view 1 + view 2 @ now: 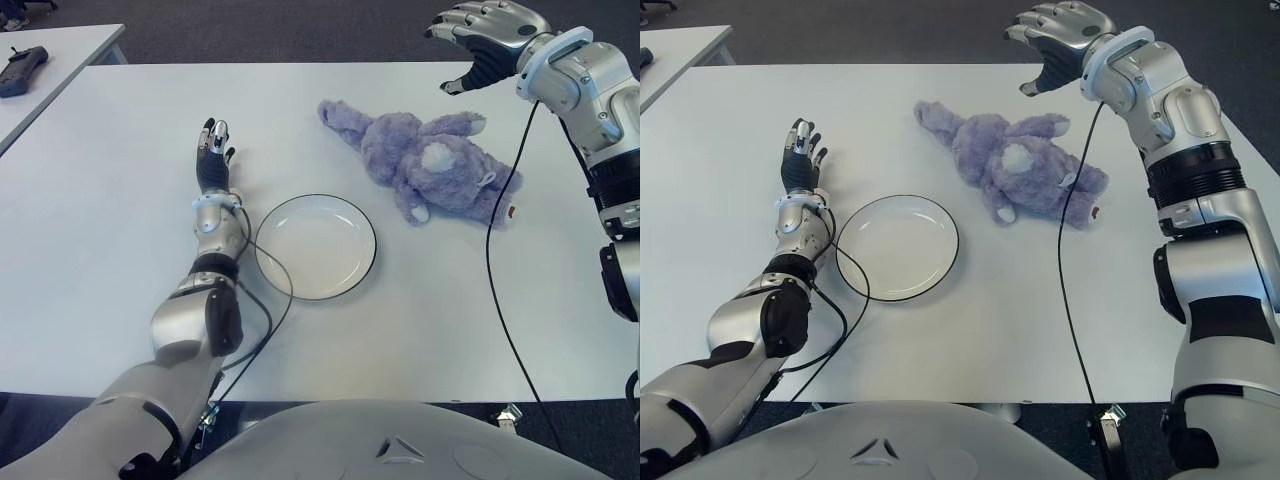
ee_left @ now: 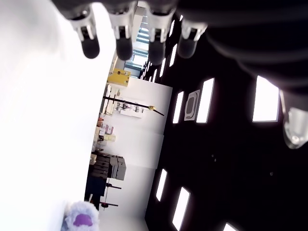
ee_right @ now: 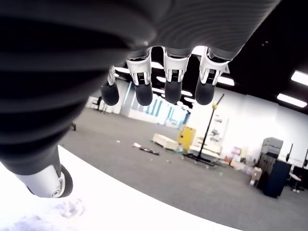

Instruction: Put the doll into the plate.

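Note:
A purple plush doll [image 1: 430, 162] lies on its side on the white table [image 1: 120, 200], right of centre. An empty white plate with a dark rim [image 1: 316, 246] sits just left of and nearer than the doll. My right hand [image 1: 478, 40] hovers above the table's far right part, behind the doll, fingers spread and holding nothing; its fingers [image 3: 173, 82] hang loose in the right wrist view. My left hand [image 1: 213, 152] shows to the left of the plate, fingers extended and empty. A bit of the doll [image 2: 81, 219] appears in the left wrist view.
A second white table [image 1: 50, 60] stands at the far left with a dark device [image 1: 22, 70] on it. A black cable [image 1: 500, 270] hangs from my right arm across the table right of the doll. Dark floor lies beyond the far edge.

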`<move>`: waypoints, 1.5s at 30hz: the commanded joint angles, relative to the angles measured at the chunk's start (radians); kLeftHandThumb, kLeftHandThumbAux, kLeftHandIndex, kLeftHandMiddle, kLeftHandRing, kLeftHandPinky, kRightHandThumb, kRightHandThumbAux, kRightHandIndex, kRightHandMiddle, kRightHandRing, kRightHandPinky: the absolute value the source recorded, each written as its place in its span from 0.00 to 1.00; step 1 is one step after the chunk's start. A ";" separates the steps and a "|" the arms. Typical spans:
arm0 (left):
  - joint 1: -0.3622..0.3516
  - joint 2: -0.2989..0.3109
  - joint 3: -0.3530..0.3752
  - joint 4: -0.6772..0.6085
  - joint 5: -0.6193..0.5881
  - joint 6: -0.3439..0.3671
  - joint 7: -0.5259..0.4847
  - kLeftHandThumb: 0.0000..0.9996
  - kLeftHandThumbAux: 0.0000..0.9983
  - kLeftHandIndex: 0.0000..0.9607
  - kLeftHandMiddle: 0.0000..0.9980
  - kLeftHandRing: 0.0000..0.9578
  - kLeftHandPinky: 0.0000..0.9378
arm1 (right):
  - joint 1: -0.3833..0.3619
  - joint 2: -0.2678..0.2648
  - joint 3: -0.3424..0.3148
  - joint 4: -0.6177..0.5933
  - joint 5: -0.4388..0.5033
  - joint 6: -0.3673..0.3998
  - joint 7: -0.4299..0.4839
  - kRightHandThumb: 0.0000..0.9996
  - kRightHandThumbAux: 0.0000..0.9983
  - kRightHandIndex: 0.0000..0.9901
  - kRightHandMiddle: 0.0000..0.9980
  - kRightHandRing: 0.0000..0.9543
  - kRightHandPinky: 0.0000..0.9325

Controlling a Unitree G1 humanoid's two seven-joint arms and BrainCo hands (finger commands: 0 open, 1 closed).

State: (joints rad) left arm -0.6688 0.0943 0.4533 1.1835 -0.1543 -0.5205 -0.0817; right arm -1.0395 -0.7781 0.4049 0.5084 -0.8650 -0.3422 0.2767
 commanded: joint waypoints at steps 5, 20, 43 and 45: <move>0.236 -0.069 0.010 0.149 -0.009 0.080 0.036 0.00 0.42 0.02 0.09 0.06 0.00 | 0.141 0.018 -0.026 -0.018 0.062 -0.008 -0.002 0.31 0.57 0.00 0.00 0.03 0.11; 0.242 -0.065 0.011 0.149 -0.010 0.077 0.032 0.00 0.43 0.02 0.09 0.06 0.00 | 0.206 0.061 -0.027 0.020 0.123 -0.013 -0.008 0.32 0.56 0.00 0.00 0.06 0.18; 0.243 -0.059 0.031 0.148 -0.030 0.081 0.013 0.00 0.43 0.02 0.09 0.05 0.00 | 0.322 0.090 -0.026 0.112 0.162 -0.022 -0.111 0.29 0.51 0.00 0.00 0.02 0.09; 0.243 -0.059 0.033 0.148 -0.031 0.081 0.012 0.00 0.43 0.02 0.08 0.05 0.00 | 0.329 0.093 -0.024 0.120 0.166 -0.027 -0.123 0.30 0.52 0.00 0.00 0.02 0.10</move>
State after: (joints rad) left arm -0.6681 0.0962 0.4580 1.1835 -0.1555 -0.5198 -0.0813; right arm -0.7839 -0.7159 0.3679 0.5831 -0.7079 -0.3460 0.1651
